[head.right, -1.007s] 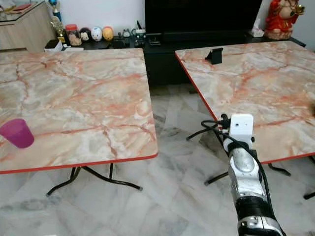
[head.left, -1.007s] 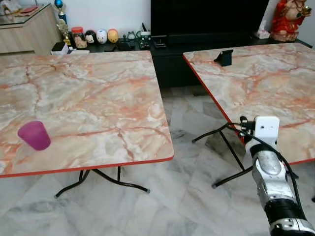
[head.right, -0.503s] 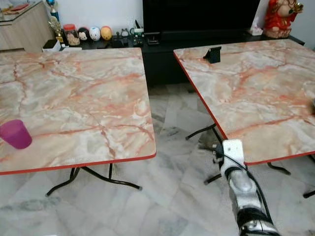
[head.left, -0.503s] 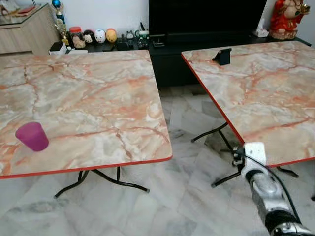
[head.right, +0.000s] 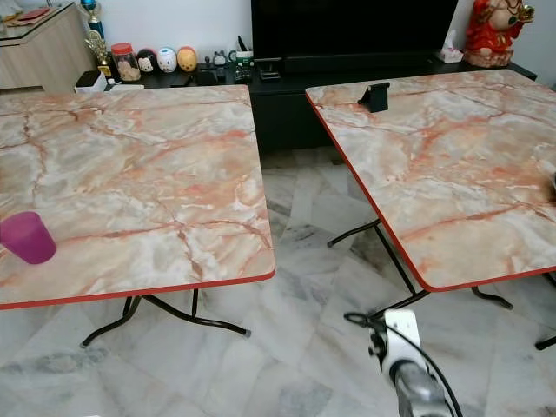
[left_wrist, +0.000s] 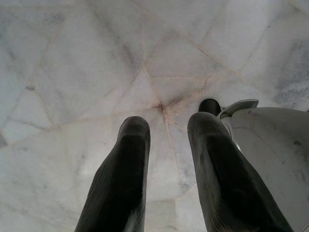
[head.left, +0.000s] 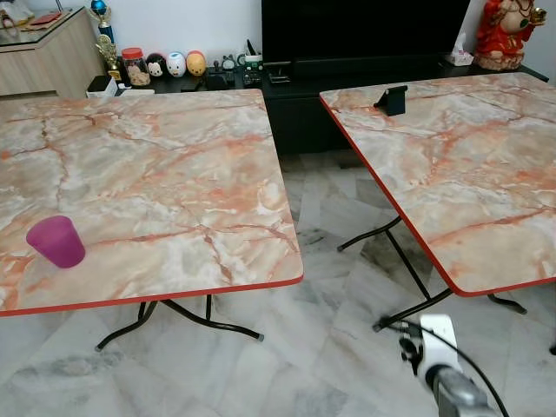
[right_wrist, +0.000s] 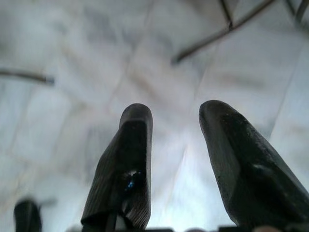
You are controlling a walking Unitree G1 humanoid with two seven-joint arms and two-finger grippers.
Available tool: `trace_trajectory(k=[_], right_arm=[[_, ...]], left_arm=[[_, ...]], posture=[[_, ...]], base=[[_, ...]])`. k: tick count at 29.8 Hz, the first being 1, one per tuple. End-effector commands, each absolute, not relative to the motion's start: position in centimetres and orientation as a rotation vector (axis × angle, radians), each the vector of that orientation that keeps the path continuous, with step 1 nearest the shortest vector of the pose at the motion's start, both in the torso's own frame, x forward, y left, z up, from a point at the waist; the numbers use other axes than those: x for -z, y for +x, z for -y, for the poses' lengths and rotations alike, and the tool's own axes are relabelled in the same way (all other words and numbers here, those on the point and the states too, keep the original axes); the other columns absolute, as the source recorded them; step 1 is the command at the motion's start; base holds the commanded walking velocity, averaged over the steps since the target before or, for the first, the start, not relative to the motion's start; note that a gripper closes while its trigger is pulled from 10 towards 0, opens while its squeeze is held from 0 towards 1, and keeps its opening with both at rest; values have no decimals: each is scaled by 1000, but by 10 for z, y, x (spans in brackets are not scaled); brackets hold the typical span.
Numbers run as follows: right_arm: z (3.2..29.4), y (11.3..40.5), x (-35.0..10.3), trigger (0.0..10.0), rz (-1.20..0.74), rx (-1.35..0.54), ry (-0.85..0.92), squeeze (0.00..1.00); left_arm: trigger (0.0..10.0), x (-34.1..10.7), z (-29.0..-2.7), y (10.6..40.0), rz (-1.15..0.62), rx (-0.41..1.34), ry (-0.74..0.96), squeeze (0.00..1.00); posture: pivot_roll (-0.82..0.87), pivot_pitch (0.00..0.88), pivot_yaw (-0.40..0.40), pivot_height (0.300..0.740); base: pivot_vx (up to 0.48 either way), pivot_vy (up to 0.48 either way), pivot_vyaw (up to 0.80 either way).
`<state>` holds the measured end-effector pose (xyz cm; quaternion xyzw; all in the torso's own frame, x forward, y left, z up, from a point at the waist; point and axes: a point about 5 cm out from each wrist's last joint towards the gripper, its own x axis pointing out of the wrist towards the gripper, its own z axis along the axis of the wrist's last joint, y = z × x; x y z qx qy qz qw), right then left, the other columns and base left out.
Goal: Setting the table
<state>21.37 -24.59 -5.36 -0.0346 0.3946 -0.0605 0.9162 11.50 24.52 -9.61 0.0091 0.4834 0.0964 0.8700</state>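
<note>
Barely begun: lone purple cup (head.left: 56, 241) sitting near left table's (head.left: 174, 174) front edge, both grippers (left_wrist: 166, 133) (right_wrist: 176, 123) hanging spread apart, carrying nothing.

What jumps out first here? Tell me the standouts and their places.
Two marble-patterned folding tables stand side by side, the left table and the right table, over a pale marble floor. A lone purple cup sits toward the left table's near edge. The right arm hangs low.

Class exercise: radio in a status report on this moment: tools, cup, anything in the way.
Left tool and right tool open, empty, over floor. Purple cup upright on left table, untouched. Nothing near the cup.
</note>
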Motion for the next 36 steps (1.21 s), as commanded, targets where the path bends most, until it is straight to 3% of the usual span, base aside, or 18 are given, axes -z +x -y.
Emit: trace_trajectory(k=[1,6,21,36], right_arm=[[243,196,66,10000,-894,136,-61,0],[238,175,78,10000,-969,147,-34,0],[231,173,81,10000,-973,131,-28,0],[228,167,84,10000,-992,111,-49,0]], left_arm=[[10000,97,-244,112,-1026,-191,22,0],[10000,97,-244,112,-1023,-191,26,0],[10000,97,-246,112,-1025,-195,34,0],[10000,97,-246,113,-1026,-197,28,0]], posture=[[-62,0,24,732],[-54,0,26,732],[-50,0,36,732],[-48,0,37,732]], base=[[0,0,0],[0,0,0],[0,0,0],[0,277,230]])
